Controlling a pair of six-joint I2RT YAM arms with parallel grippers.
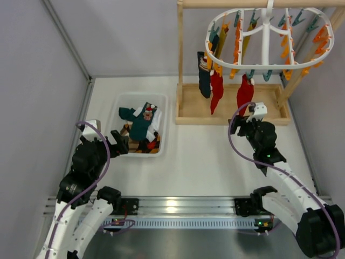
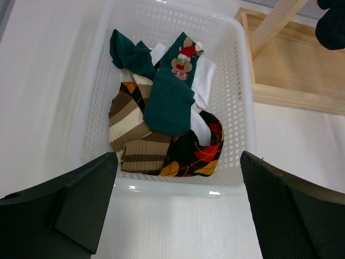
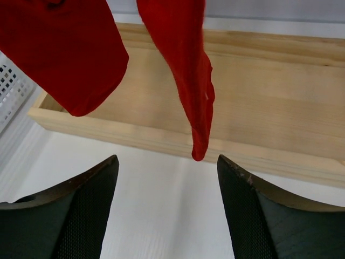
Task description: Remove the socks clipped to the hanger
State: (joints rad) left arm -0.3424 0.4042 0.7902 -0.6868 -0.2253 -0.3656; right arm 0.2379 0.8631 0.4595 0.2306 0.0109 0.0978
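Note:
The white oval hanger (image 1: 268, 38) hangs from a wooden stand, its rim lined with orange and teal pegs. Clipped to its front rim are a dark teal sock (image 1: 204, 75) and two red socks (image 1: 216, 91) (image 1: 245, 93); mustard-yellow socks (image 1: 222, 40) hang further back. My right gripper (image 1: 241, 117) is open and empty just below the right red sock. In the right wrist view that sock's toe (image 3: 186, 75) hangs just ahead of the open gripper (image 3: 167, 178), and the other red sock (image 3: 64, 54) is at the left. My left gripper (image 1: 121, 143) (image 2: 178, 183) is open and empty at the basket's near edge.
A white perforated basket (image 1: 161, 127) (image 2: 237, 97) left of the stand holds several loose socks: dark green (image 2: 167, 102), brown striped (image 2: 132, 135), black argyle (image 2: 197, 151). The wooden stand's tray base (image 1: 232, 110) (image 3: 259, 102) lies under the hanging socks. Grey walls stand left and right.

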